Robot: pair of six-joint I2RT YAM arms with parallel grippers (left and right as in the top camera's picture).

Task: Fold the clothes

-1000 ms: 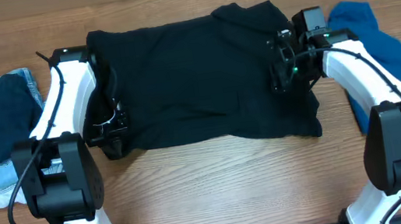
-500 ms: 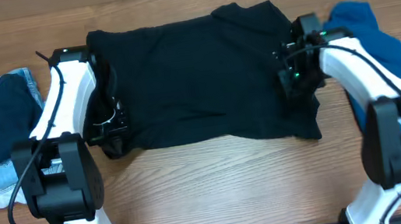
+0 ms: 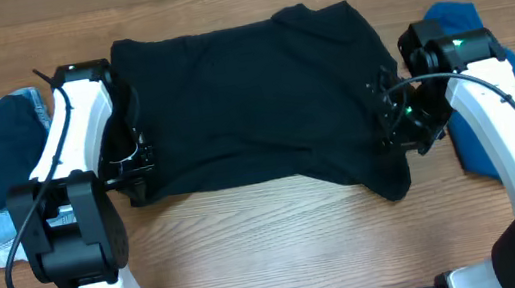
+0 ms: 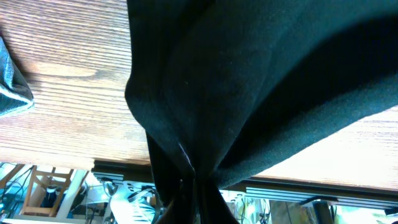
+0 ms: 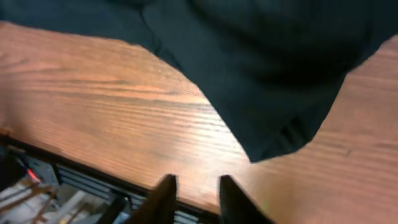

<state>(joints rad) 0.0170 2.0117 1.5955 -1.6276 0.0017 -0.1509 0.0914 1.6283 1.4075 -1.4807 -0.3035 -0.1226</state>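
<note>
My left pincer is clamped tight on a gathered fold of the black shirt. My right pincer is partly parted, gripping nothing; shirt corner lies just ahead of it on the surface.

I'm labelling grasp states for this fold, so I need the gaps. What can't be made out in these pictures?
- Left gripper: tips buried in the bunched black shirt in the left wrist view; overhead, black against black fabric.
- Teal-blue garment: overhead, largely covered by the right arm, so its shape is unreadable.
- Right gripper: overhead, its fingers are hidden beneath its own wrist; the right wrist view is blurred.
</note>
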